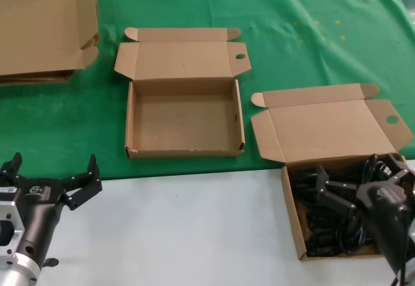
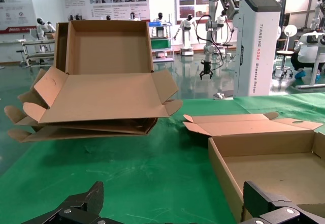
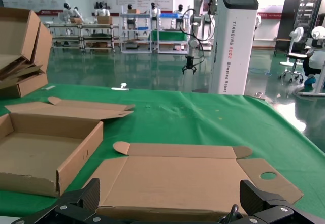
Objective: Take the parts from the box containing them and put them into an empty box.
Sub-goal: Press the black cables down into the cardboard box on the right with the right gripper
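The box containing the parts [image 1: 292,216] sits at the right, its lid [image 1: 324,129] folded back. Black parts [image 1: 324,231] fill it. My right gripper [image 1: 358,174] hovers open just above them, nothing between its fingers. In the right wrist view that gripper [image 3: 170,199] faces the plain lid [image 3: 177,179], and a bit of a black part [image 3: 233,215] shows by one finger. The empty box [image 1: 185,120] lies in the middle of the green cloth with its lid open. My left gripper [image 1: 54,169] waits open over the white table at the near left, apart from the empty box [image 2: 269,155].
A stack of open cardboard [image 1: 42,30] boxes stands at the far left; the left wrist view shows that stack [image 2: 101,99] on the green cloth [image 2: 127,173]. White tabletop [image 1: 188,227] spans the near side between the two arms.
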